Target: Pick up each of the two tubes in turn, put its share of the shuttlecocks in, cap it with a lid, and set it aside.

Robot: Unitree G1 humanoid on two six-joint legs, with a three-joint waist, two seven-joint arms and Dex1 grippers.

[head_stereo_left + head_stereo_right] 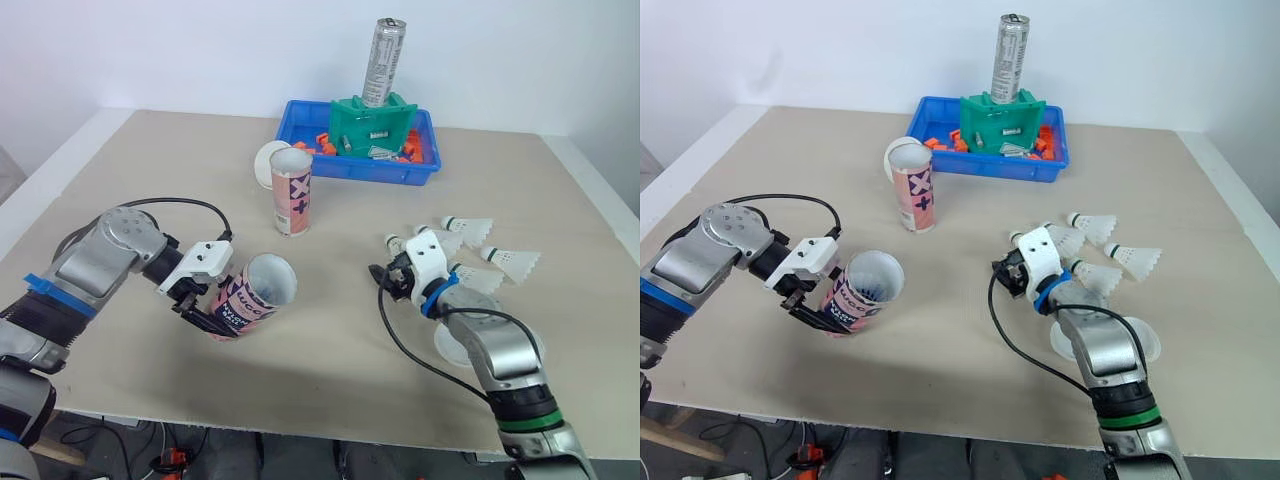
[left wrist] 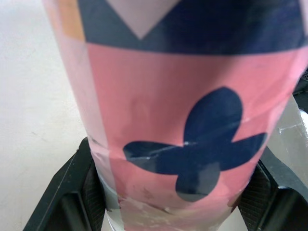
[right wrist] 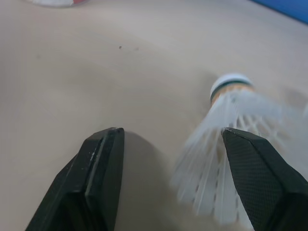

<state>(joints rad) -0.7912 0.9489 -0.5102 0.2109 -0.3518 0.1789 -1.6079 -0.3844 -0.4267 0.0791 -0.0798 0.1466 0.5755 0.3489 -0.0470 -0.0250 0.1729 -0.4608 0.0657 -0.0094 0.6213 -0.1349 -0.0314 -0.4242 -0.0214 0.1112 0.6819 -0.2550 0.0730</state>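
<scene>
1 tube [image 1: 252, 293], clamped in the left end effector [image 1: 205, 315] and tilted mouth-rightward, seemingly for loading; right end effector [image 3: 168, 139] spread open at 1 shuttlecock [image 3: 226, 144] on the counter [image 1: 330, 350].

Pink tube [image 1: 240, 303] with navy butterfly print, white shuttlecocks [image 1: 510, 262], blue tray [image 1: 385, 176]

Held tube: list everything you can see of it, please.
The tube is a cardboard-looking cylinder, pink with dark blue shapes, one like a butterfly, and white inside. Its mouth is open, with no lid, and tilts up toward the robot's right. The left claw is shut on its lower half, with a black finger pressing each side. It is over the near left part of the table; whether its base touches the tabletop cannot be told.
</scene>
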